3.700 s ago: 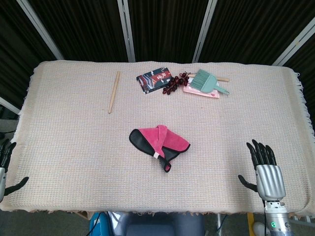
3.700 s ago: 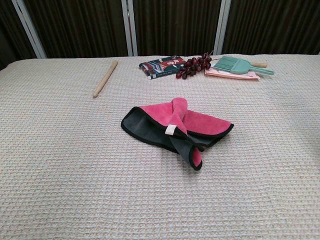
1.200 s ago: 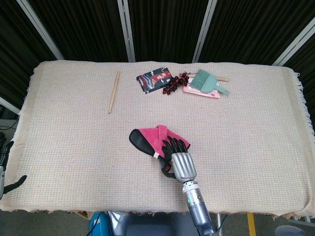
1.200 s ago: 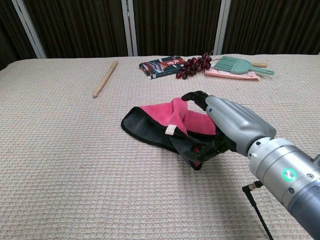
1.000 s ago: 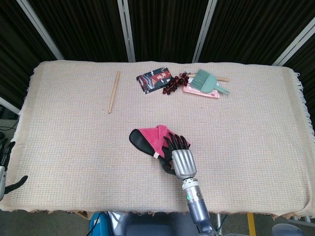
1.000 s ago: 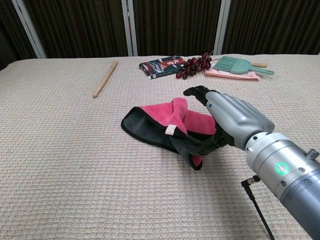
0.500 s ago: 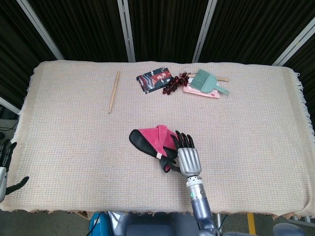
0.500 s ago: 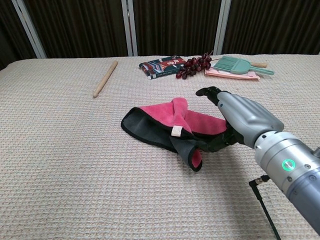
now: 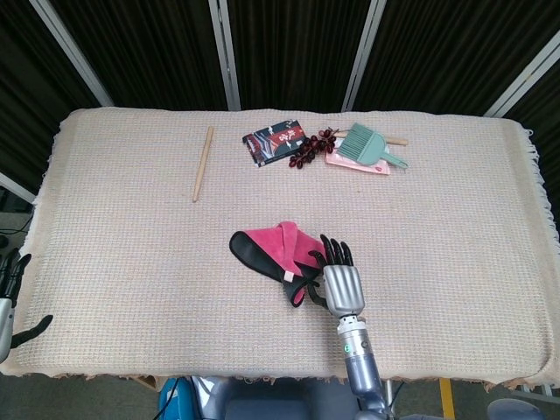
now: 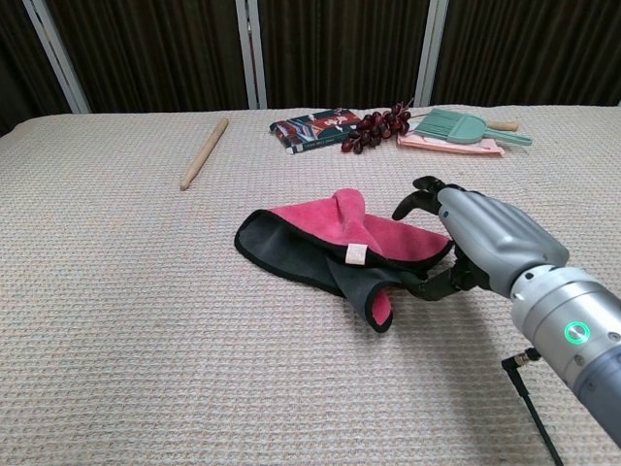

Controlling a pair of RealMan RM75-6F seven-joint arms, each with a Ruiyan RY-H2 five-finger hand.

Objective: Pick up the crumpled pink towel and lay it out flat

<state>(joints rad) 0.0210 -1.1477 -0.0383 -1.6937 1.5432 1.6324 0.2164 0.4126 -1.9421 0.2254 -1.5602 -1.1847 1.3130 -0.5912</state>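
Near table centre, towel: the crumpled pink towel [image 9: 282,251] lies folded, dark underside showing.
Right hand: my right hand [image 9: 339,282] sits at its right edge; whether it pinches cloth, I cannot tell.
Left hand: my left hand [image 9: 10,297] hovers open at the table's [image 9: 131,262] left edge.

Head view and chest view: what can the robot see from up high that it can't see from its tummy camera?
Only the head view shows the left hand at the table's left edge, plus the fringed table edges. Both views show the right hand's thumb curling low beside the pink towel. Both show the right hand at the towel's right edge, the wooden stick, booklet, grapes and green brush.
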